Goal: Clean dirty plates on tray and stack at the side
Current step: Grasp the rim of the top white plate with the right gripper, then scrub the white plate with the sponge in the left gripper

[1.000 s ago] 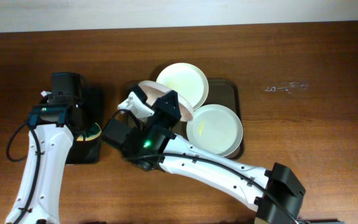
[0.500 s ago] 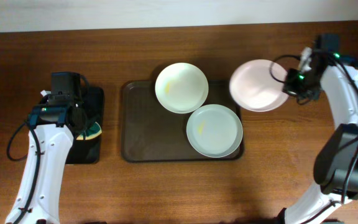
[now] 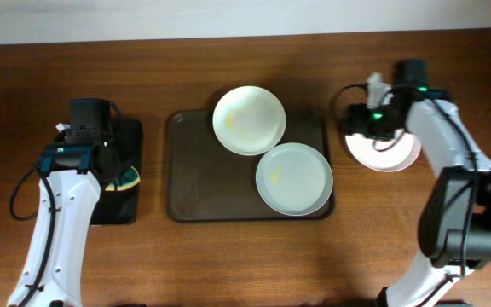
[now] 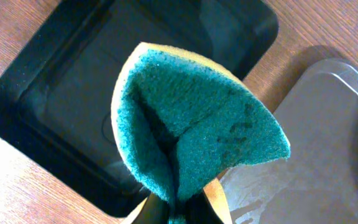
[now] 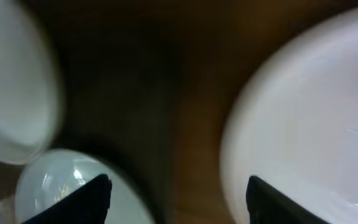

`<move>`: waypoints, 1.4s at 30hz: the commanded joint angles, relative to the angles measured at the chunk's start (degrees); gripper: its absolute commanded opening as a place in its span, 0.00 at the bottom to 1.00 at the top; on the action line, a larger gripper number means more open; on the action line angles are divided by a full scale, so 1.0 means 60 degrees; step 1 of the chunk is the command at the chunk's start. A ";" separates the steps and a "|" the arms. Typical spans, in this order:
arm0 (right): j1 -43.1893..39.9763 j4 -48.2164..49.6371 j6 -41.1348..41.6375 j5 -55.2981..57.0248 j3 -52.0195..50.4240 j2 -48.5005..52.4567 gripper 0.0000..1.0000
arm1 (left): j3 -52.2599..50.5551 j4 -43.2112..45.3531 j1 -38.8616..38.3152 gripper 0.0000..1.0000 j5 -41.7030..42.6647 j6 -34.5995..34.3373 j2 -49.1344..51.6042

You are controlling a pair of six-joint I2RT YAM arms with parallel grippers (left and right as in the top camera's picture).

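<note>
Your left gripper [image 3: 118,170] hangs over the black tray [image 4: 55,93] at the left end of the table [image 3: 354,278]. Its fingers are pinched on the sponge [image 4: 191,130], which is folded in half with the green scrubbing side out and yellow foam showing along the edges. The fold fans out above the black tray's floor, and you cannot tell from either view whether it touches it.

Just right of the black tray, with a strip of bare wood between them, lies the tray [image 3: 203,183]. Its left half is bare, and some smears show on the corner seen from your left wrist.

Two plates sit in its right half. The far plate [image 3: 248,119] hangs over the tray's far rim and has a yellowish tint. The near plate [image 3: 294,177] sits at the right near corner, greyer, with a small yellow smear left of its middle. The two plates meet at their edges.

The third plate [image 3: 386,153] is out of the tray, on the wood to its right and apart from it. It looks clean as far as the overhead shows.

Your right gripper [image 5: 178,183] is above that plate's far left edge. Its fingers stand wide apart and grip nothing, with the plate's rim passing under the gap. The wrist view is blurred.
</note>
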 commanded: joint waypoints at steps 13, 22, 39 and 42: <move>0.4025 0.4098 0.2838 0.2667 0.0007 0.1861 0.21 | -0.0022 0.0127 0.0022 0.00 0.0208 -0.0095 -0.0047; 0.5741 0.2044 0.2503 0.1344 0.0011 0.1858 0.04 | -0.0029 0.0838 -0.0160 0.00 0.2229 0.1770 -0.0007; 0.5716 0.1701 0.2477 0.1953 0.0007 0.1858 0.04 | -0.0026 0.2565 -0.2827 0.00 -0.0627 0.1872 0.5377; 0.5716 0.1698 0.2477 0.1956 0.0007 0.1858 0.04 | 0.0055 0.2004 -0.2827 0.00 -0.2725 0.1483 0.5373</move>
